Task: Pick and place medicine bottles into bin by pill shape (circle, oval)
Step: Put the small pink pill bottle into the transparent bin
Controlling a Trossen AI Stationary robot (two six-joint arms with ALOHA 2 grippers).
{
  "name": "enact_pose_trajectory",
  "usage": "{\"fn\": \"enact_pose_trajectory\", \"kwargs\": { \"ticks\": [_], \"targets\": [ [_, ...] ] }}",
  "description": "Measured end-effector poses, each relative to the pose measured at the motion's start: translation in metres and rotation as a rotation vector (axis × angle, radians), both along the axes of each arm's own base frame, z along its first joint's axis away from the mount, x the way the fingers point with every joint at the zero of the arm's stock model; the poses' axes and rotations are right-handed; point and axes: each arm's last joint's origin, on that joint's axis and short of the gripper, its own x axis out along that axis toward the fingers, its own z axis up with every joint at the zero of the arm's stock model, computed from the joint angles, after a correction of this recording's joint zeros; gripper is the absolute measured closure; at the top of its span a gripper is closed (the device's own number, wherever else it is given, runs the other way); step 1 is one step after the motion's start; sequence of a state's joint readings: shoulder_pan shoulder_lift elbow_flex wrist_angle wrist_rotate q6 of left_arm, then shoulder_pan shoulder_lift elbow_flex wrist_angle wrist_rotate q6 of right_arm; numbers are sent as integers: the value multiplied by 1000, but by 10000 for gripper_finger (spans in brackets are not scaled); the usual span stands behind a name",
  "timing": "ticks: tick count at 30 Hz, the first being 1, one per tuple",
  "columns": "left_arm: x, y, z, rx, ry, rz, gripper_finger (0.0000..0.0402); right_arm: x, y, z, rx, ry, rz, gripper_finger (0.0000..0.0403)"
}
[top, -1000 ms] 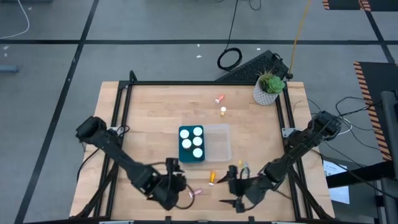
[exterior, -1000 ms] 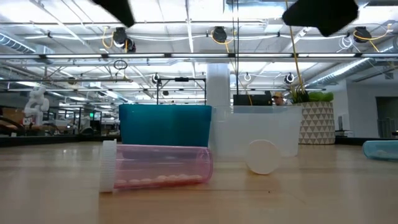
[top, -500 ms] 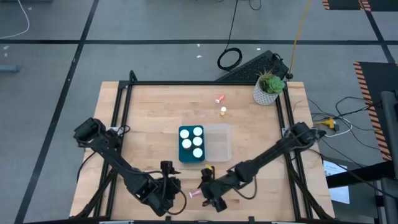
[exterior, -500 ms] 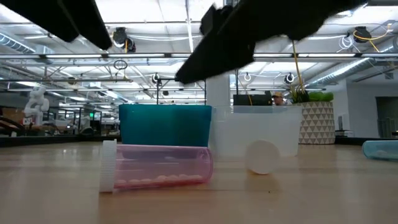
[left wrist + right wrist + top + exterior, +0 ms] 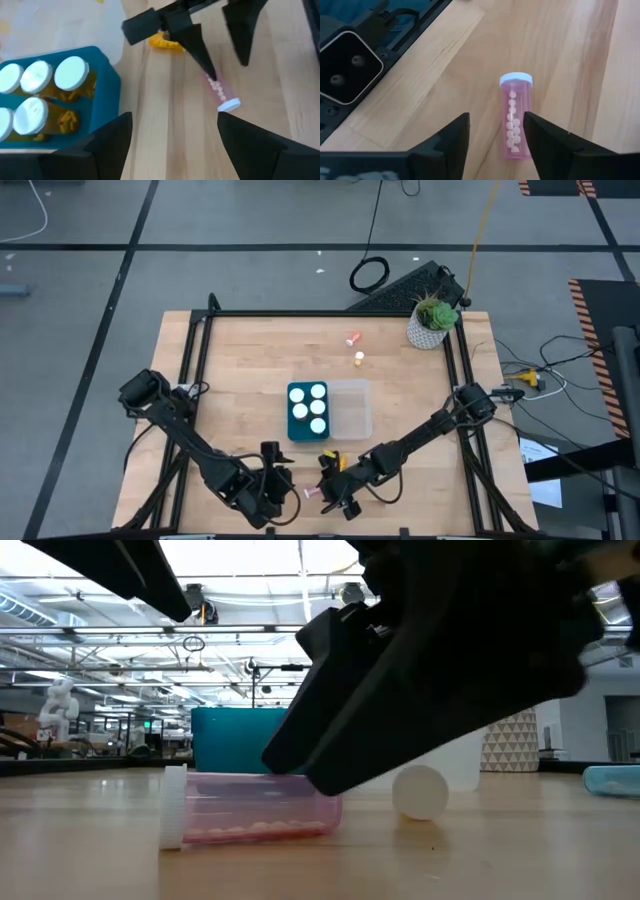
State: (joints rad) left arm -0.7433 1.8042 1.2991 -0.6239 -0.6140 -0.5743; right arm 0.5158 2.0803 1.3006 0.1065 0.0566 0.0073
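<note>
A pink medicine bottle (image 5: 516, 122) with a white cap (image 5: 516, 78) lies on its side near the table's front edge (image 5: 313, 492); the low view shows it too (image 5: 250, 808). My right gripper (image 5: 496, 116) (image 5: 330, 496) hangs open just over the bottle's bottom end, fingers pointing down. My left gripper (image 5: 172, 135) (image 5: 272, 483) waits open to the bottle's left. An amber bottle (image 5: 165, 42) lies behind the pink one. The teal bin (image 5: 308, 412) holds several white-capped amber bottles (image 5: 70, 72). Two small bottles (image 5: 352, 338) (image 5: 358, 359) lie at the far middle. My right gripper has one fingertip (image 5: 211, 75) right at the pink bottle's bottom end (image 5: 214, 85), while the other finger (image 5: 241, 45) stands off to the side. Whether the fingertip touches the bottle, I cannot tell. The bottle lies flat on the table.
A clear bin (image 5: 352, 408) stands against the teal bin's right side. A potted plant (image 5: 432, 320) sits at the far right corner. A teal bottle (image 5: 610, 778) lies at the low view's right edge. A black frame (image 5: 200, 330) runs round the tabletop.
My right gripper has swung toward the table's left along the near edge and come down over the pink bottle. The bottle has stayed where it was.
</note>
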Motion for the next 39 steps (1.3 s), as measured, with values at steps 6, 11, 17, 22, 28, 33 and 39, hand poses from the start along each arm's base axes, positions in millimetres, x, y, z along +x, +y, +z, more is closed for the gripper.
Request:
{"fn": "enact_pose_trajectory", "kwargs": {
  "ticks": [6, 11, 17, 22, 28, 33, 39],
  "targets": [
    [0, 0, 0, 11, 4, -11, 105, 1, -3, 0, -18, -3, 7, 258],
    [0, 0, 0, 12, 4, -13, 105, 1, -3, 0, -30, -8, 20, 270],
    [0, 0, 0, 12, 3, -13, 105, 0, -1, -1, -65, -23, -1, 253],
    [0, 0, 0, 12, 3, -13, 105, -2, 1, -1, -86, -34, -10, 225],
    [0, 0, 0, 12, 3, -13, 105, -2, 0, -2, -88, -21, -15, 209],
    [1, 0, 0, 18, -4, -9, 105, -5, -2, -6, -84, -7, -23, 230],
    [3, -2, 2, 11, -34, -27, 106, -9, -8, -15, -81, 11, -40, 265]
  ]
}}
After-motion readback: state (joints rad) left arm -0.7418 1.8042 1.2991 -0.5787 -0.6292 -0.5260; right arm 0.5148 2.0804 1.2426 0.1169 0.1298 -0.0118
